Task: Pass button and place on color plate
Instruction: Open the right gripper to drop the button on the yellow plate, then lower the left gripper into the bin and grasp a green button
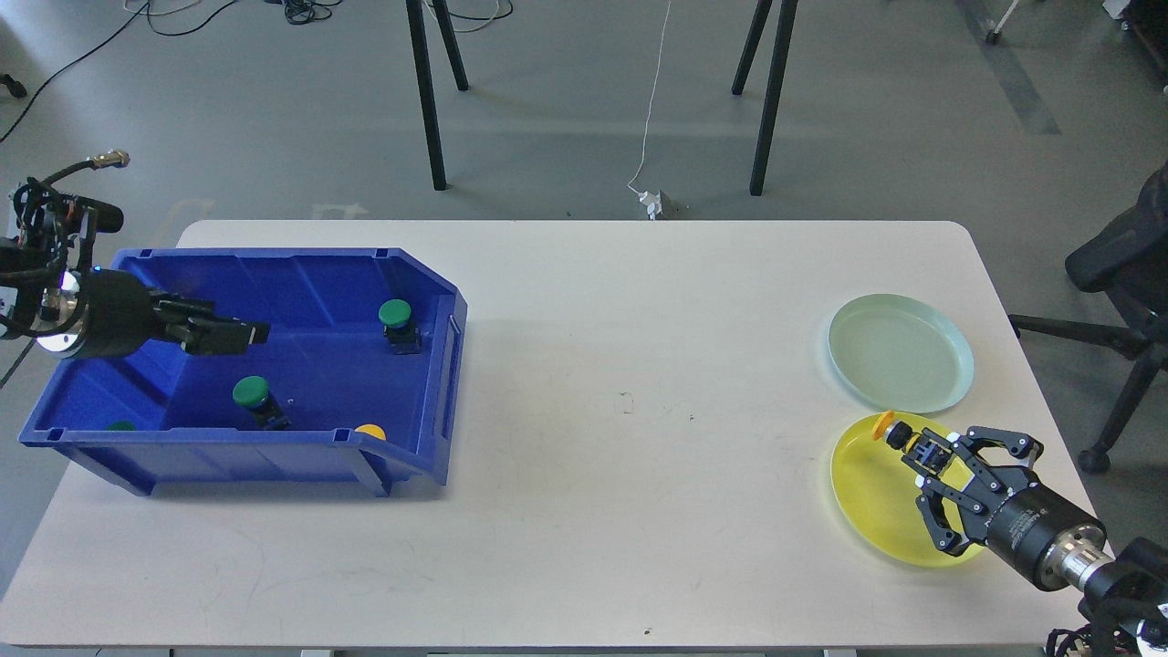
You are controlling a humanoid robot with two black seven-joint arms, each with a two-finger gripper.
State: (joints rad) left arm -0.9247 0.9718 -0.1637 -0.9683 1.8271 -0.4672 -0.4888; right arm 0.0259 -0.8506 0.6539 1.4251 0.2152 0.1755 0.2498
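My right gripper (pixel 931 456) is shut on a yellow-capped button (pixel 890 429) and holds it over the upper edge of the yellow plate (pixel 871 511) at the table's front right. The pale green plate (pixel 899 365) lies just behind it and holds nothing. My left gripper (pixel 233 336) reaches into the blue bin (pixel 438 401) at the left; its fingers overlap, so I cannot tell whether they are open. In the bin lie two green buttons (pixel 395 315) (pixel 249 392) and a yellow button (pixel 370 430) at the front wall.
A green cap (pixel 119 425) shows at the bin's front left corner. A black chair (pixel 1127 274) stands off the table's right edge. Tripod legs (pixel 429 100) stand on the floor behind the table.
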